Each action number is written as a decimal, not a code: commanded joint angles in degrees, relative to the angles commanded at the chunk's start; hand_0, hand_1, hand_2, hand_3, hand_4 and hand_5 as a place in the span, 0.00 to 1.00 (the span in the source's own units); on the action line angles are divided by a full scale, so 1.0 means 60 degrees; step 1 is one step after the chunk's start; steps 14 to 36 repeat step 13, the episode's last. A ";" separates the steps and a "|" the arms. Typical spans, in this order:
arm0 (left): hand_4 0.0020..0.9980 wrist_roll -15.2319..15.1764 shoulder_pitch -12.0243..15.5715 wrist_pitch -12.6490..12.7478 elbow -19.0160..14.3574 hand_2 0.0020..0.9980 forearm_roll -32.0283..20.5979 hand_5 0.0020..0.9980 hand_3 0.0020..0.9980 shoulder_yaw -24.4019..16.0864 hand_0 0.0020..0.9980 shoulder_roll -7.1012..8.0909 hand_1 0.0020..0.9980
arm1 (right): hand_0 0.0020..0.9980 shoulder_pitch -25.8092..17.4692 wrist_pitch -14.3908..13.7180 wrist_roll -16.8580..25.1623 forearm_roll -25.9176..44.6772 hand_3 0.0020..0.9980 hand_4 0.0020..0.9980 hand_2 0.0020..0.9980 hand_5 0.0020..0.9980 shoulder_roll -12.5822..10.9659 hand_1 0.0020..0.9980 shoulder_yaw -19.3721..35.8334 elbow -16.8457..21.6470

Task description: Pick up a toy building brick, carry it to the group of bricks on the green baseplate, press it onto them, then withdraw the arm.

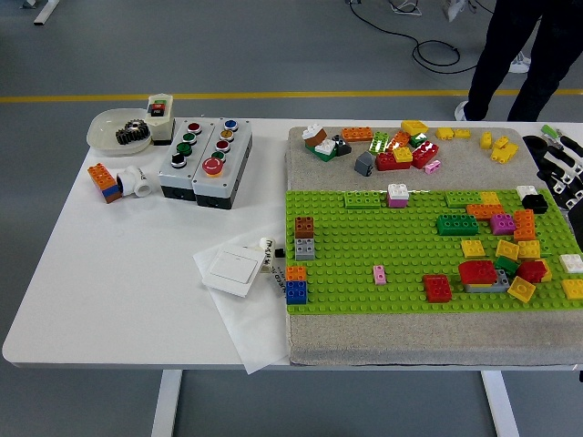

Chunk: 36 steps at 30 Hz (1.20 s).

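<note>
The white table [137, 273] carries the green baseplate [383, 241], its long axis running 9 to 3 o'clock. The group of bricks [496, 264] sits toward its 4 o'clock corner; loose bricks [401, 146] lie at 12. The right hand [560, 168] shows at 3 o'clock, fingers released, empty.

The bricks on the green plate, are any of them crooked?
Yes. On the green studded baseplate, the yellow square brick near its right front corner lies turned askew, beside a jumbled red, grey and green brick cluster. The small pink brick sits straight.
</note>
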 joint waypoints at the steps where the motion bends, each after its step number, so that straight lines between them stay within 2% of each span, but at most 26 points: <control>1: 0.61 0.0015 -0.0003 -0.0048 0.0007 0.82 -0.0025 0.63 0.61 0.0014 0.76 -0.0003 0.77 | 0.81 0.0005 -0.0003 0.0001 0.0003 0.79 1.00 0.78 0.94 -0.0001 0.77 0.0002 0.0001; 6: 0.61 0.0142 -0.0045 -0.0324 0.0028 0.82 -0.0118 0.63 0.61 0.0055 0.76 -0.0013 0.77 | 0.81 0.0036 -0.0024 -0.0005 0.0037 0.79 1.00 0.78 0.94 -0.0016 0.77 0.0006 0.0004; 7: 0.64 0.0153 -0.0062 -0.0399 0.0040 0.86 -0.0221 0.64 0.65 0.0111 0.79 -0.0021 0.82 | 0.80 0.0048 -0.0028 -0.0012 0.0044 0.79 1.00 0.78 0.94 -0.0029 0.77 -0.0001 0.0009; 8: 0.64 0.0155 -0.0068 -0.0416 0.0043 0.86 -0.0254 0.64 0.65 0.0134 0.79 -0.0025 0.82 | 0.80 0.0052 -0.0029 -0.0013 0.0049 0.79 1.00 0.78 0.94 -0.0035 0.77 -0.0004 0.0012; 36: 0.64 0.0116 -0.0086 -0.0400 0.0049 0.86 -0.0386 0.64 0.65 0.0241 0.79 -0.0045 0.82 | 0.80 0.0071 -0.0031 -0.0032 0.0054 0.79 1.00 0.78 0.94 -0.0072 0.77 -0.0037 0.0048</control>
